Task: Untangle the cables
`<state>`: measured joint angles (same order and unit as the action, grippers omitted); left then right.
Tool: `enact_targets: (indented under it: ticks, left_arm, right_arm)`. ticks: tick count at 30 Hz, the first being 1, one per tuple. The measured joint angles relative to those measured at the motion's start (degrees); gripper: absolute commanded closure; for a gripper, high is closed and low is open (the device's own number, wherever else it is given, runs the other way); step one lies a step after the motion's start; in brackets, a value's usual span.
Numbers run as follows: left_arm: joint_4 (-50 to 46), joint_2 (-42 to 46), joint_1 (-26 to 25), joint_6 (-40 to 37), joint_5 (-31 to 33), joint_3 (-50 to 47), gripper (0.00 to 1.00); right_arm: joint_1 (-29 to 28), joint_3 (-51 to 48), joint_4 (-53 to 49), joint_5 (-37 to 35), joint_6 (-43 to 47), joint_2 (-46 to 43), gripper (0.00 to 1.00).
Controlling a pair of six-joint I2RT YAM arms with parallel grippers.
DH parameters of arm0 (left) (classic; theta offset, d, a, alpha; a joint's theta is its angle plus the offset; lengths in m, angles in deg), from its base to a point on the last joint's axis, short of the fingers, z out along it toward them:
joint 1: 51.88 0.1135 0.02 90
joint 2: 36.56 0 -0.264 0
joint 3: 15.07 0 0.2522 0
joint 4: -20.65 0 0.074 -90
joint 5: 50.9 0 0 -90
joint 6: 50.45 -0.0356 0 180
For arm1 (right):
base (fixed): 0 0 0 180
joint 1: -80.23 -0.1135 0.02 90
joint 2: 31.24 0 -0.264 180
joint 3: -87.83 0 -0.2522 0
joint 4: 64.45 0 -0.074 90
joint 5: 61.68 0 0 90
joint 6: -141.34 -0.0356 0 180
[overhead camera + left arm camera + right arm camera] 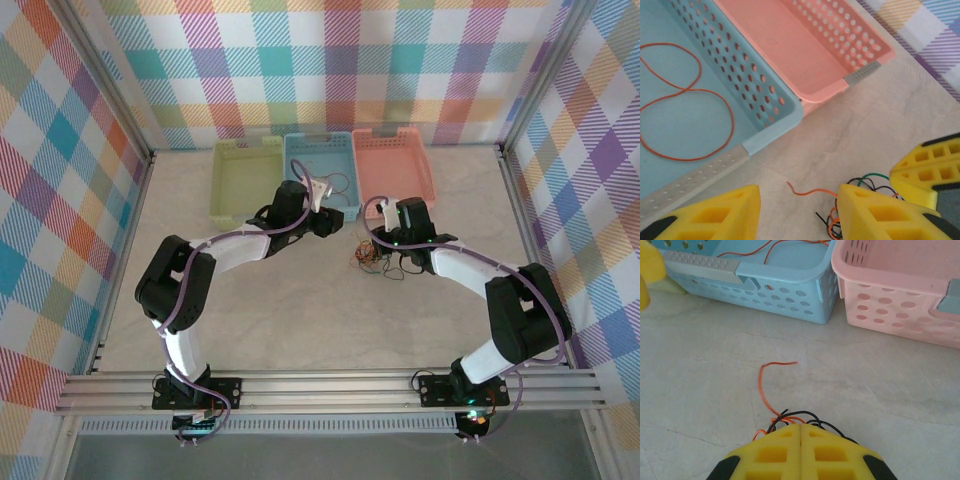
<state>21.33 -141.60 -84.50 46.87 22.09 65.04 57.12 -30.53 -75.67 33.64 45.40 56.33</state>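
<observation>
The cables (pixel 370 257) form a small knot of orange, black and green wire on the table in front of the baskets. My right gripper (pixel 378 246) holds some wires of this knot above the table. In the right wrist view its yellow fingers (pixel 800 440) press flat together, with black and orange cables (pixel 790 417) coming out under the tips and one orange end (pixel 765 380) curling away. My left gripper (pixel 800 215) is open just left of the knot; an orange wire end (pixel 810 192) lies on the table between its fingers, untouched. In the top view the left gripper (pixel 340 235) is near the blue basket.
Three baskets stand in a row at the back: yellow-green (pixel 248 178), blue (pixel 322 150) and pink (pixel 392 163). An orange cable (pixel 690 100) lies looped inside the blue basket (pixel 765 135). The right gripper's yellow fingers (pixel 927 172) are close beside my left gripper.
</observation>
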Motion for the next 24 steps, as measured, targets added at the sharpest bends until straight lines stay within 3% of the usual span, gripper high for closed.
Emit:
enact_targets:
  ticks: [10, 19, 24]
  left_arm:
    - [0.5, 0.0, -0.8, -1.6, -8.3, 0.3, 0.53]
    - [2.2, 0.0, -1.9, -2.8, -20.0, 0.3, 0.57]
    - [2.2, -0.2, -2.3, -4.0, -23.5, 0.4, 0.57]
  right_arm:
    - [1.0, 2.4, -1.2, 6.3, -10.7, -4.6, 1.0]
    - [2.2, 4.0, -1.3, 14.0, -20.1, -2.8, 1.0]
    - [4.7, 6.1, -0.4, 17.3, -24.7, -0.7, 1.0]
